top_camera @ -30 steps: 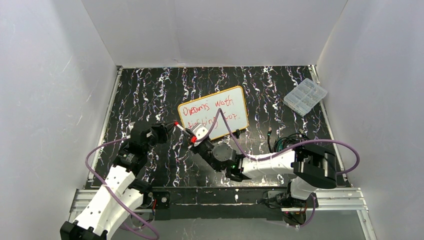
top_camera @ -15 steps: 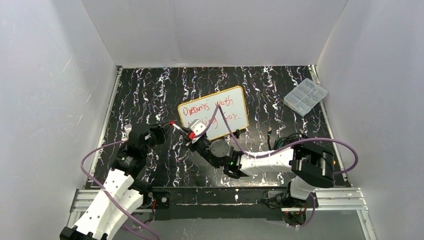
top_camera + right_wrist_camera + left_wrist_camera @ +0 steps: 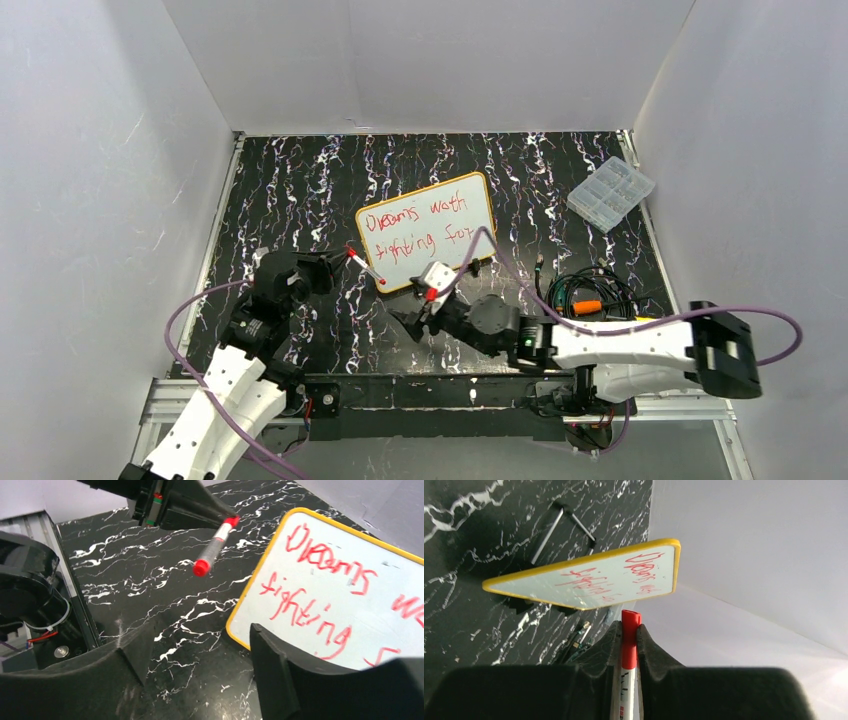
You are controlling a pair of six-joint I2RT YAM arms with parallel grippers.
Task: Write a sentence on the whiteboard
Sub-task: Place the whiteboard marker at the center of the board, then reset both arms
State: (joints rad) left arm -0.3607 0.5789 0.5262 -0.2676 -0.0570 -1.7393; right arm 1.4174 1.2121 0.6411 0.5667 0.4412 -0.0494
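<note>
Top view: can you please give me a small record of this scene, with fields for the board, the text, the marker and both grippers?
whiteboard: propped on the table, middle
sentence: red, two lines
marker: capped, in the air, not touching the whiteboard
left gripper: shut on marker
right gripper: open, empty, by the whiteboard's near corner
clear box: back right
</note>
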